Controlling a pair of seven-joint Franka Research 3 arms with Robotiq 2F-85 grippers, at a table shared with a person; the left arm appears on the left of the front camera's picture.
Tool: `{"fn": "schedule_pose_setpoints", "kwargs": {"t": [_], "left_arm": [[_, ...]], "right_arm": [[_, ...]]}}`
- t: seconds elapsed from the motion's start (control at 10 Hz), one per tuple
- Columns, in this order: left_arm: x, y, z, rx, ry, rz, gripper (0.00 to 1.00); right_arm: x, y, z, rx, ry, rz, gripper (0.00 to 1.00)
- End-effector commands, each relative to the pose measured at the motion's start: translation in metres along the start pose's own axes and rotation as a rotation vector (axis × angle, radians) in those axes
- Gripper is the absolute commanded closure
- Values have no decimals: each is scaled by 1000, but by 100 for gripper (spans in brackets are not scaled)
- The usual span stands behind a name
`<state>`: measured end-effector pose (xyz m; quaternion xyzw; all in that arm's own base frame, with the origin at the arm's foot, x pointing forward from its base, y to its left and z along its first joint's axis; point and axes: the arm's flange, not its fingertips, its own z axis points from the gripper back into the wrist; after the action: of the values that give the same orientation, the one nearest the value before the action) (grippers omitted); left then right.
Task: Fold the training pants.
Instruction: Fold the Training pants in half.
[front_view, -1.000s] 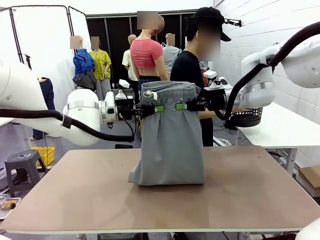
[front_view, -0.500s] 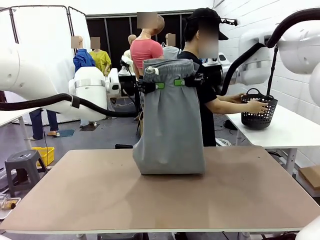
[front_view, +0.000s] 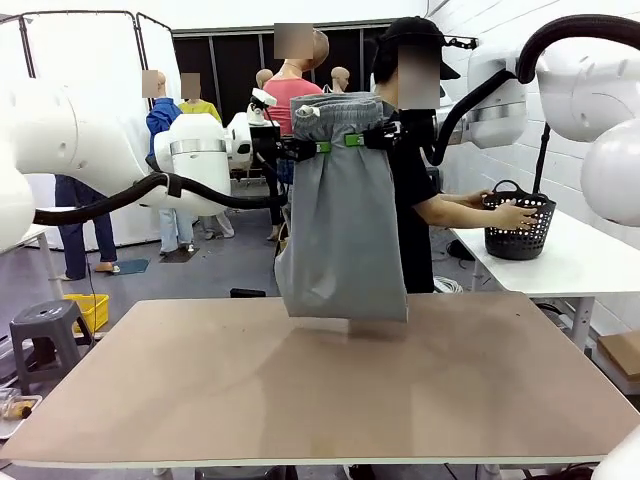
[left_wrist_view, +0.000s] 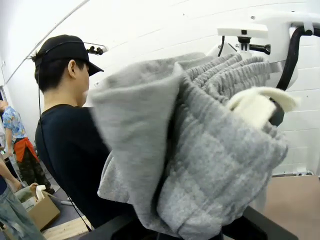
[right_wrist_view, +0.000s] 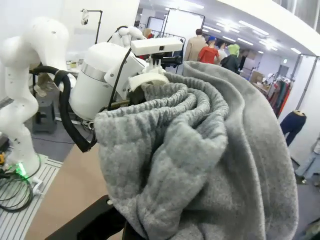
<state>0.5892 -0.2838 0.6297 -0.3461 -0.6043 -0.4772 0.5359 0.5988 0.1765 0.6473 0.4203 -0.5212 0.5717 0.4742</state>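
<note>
Brown tabletop (front_view: 200, 380) is our landmark, and we read everything against it. Above its far middle hang the training pants (front_view: 345, 220), a long grey drape whose long axis runs straight up and down; the lower folded edge floats just clear of the wood, with a shadow beneath it. Behind the table's far edge stands a person (front_view: 410, 150), turned toward a side bench and reaching into a black basket (front_view: 520, 225), well apart from the cloth.

We hold the garment by its gathered waistband, high over the table. Our left gripper (front_view: 308, 148) pinches the waistband near its middle, jaws clamped tight on the fabric; our right gripper (front_view: 368, 140) does the same just beside it. Both wrist views show the bunched elastic pressed close over the fingers.

We judge the next move depends on that vertical hang: the cloth lies below both hands, each equally near, so lowering should lay its length onto the table.
</note>
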Motion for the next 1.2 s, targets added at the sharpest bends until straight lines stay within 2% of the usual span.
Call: {"fn": "schedule_pose_setpoints", "kwargs": {"t": [0.0, 0.4, 0.6, 0.9, 1.1], "left_arm": [[-3, -4, 6, 1, -15, -13, 100], [-3, -4, 6, 1, -15, -13, 100], [-7, 10, 7, 40, 6, 21, 100], [9, 34, 24, 78, 10, 2, 100], [7, 52, 34, 67, 41, 34, 100]], "right_arm": [[1, 13, -1, 13, -7, -3, 100], [1, 13, -1, 13, -7, -3, 100], [-8, -8, 0, 12, 7, -32, 100], [-9, -53, -5, 38, 54, -72, 100], [-14, -71, -6, 21, 85, -78, 100]]}}
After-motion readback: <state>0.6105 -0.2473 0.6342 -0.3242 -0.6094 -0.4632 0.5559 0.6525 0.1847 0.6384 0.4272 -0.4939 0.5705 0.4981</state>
